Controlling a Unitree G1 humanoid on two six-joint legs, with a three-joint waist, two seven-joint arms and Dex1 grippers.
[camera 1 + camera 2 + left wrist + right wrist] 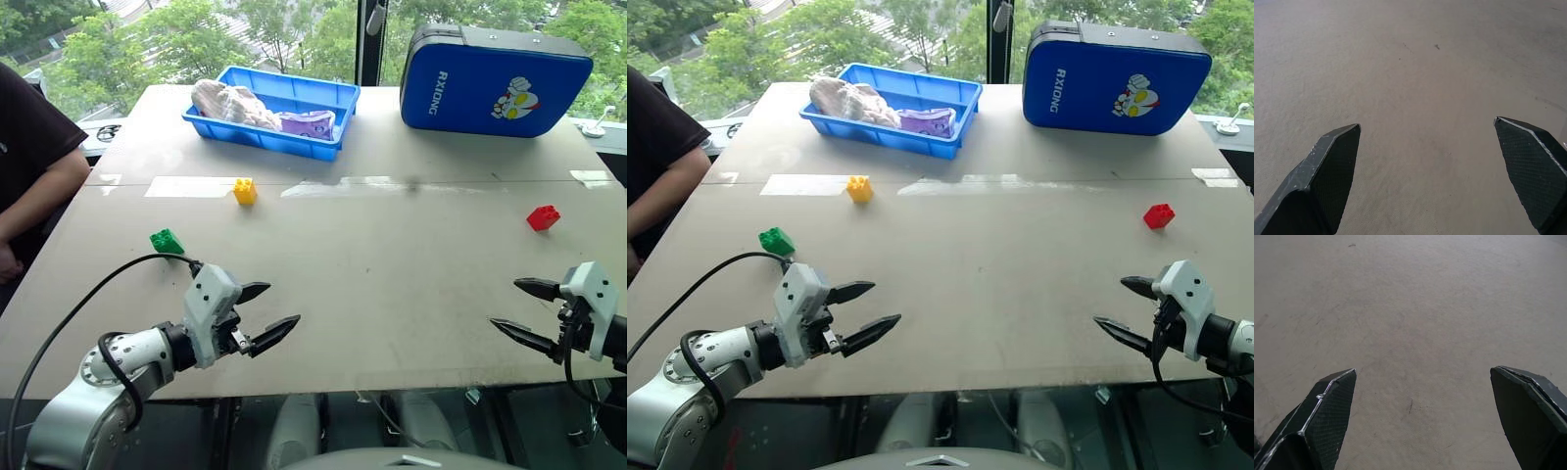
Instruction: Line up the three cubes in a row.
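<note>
My left pincer (pixel 276 307) and right pincer (pixel 514 305) both hung spread apart and empty over the table (pixel 392 255). Green brick (pixel 166 240) sat at ten o'clock, just beyond my left pincer; yellow brick (pixel 244 191) at eleven; red brick (pixel 543 217) at two.

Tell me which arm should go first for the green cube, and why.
Left. The green cube lies on the table just beyond the open left gripper, on the robot's left. The open right gripper hangs at the far side, nearer the red cube.
</note>
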